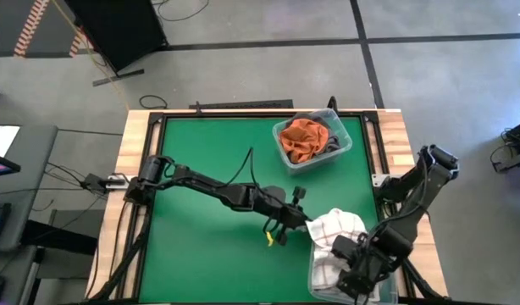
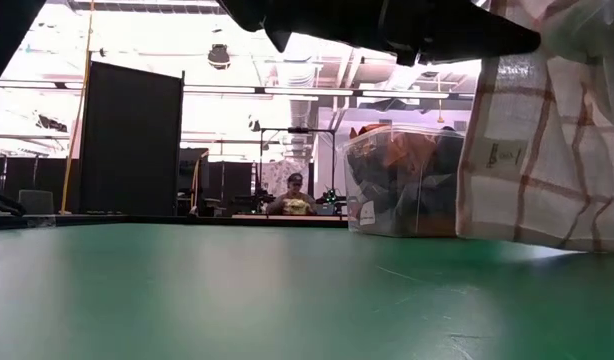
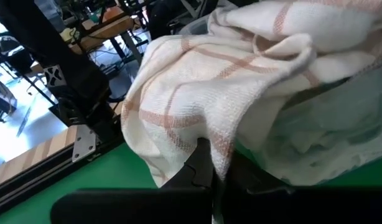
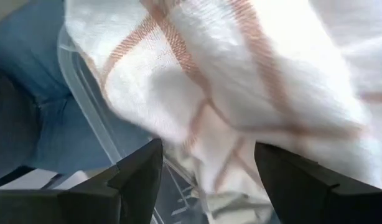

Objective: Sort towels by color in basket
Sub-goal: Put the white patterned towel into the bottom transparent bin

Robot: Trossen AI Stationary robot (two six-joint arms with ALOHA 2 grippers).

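Right now the left gripper (image 1: 295,222) is clamped on the left corner of the white towel with reddish grid lines (image 1: 336,227), which is draped over the rim of the clear bin (image 1: 315,278) at the desk's (image 1: 209,144) five o'clock corner, its long axis running roughly ten to four. The right gripper (image 4: 206,180) hovers over that bin, fingers spread wide. Another bin (image 1: 287,158) at one o'clock holds the rust orange towel (image 1: 302,137) and a dark grey towel (image 1: 332,142).

Grid-lined white towel (image 1: 336,229) draped over near clear bin's rim; rust orange towel (image 1: 302,138) bunched in far bin.
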